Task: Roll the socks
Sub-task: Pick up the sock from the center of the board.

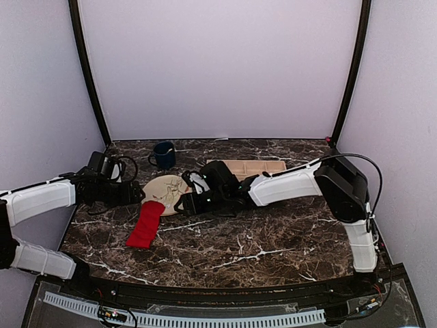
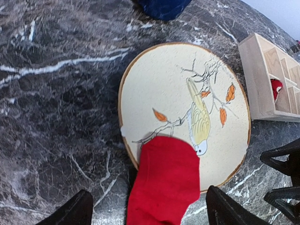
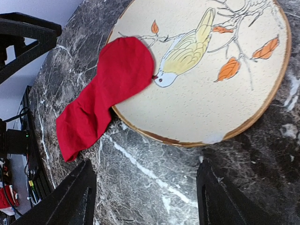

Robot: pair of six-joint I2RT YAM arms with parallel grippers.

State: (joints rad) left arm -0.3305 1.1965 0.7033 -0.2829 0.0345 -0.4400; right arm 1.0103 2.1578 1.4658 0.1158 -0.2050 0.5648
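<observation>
A: Red cloth, judged soft, light and floppy. Where is the sock [image 1: 145, 224] laid?
B: Flat, one end lapped on the plate [image 1: 171, 182], the rest on the table [image 1: 273, 236]. An end should be pinched. Left gripper [image 2: 149, 199] and right gripper [image 3: 145, 166] are spread, nothing held.

Top view looks down from behind; close wrist views share the plate [image 2: 159, 84] [image 3: 211, 108].

Open tabletop [image 1: 273, 236] lies right of the sock [image 1: 145, 224]; plate [image 1: 168, 185], mug [image 1: 164, 155] and wooden tray [image 1: 256, 166] crowd behind it.
</observation>
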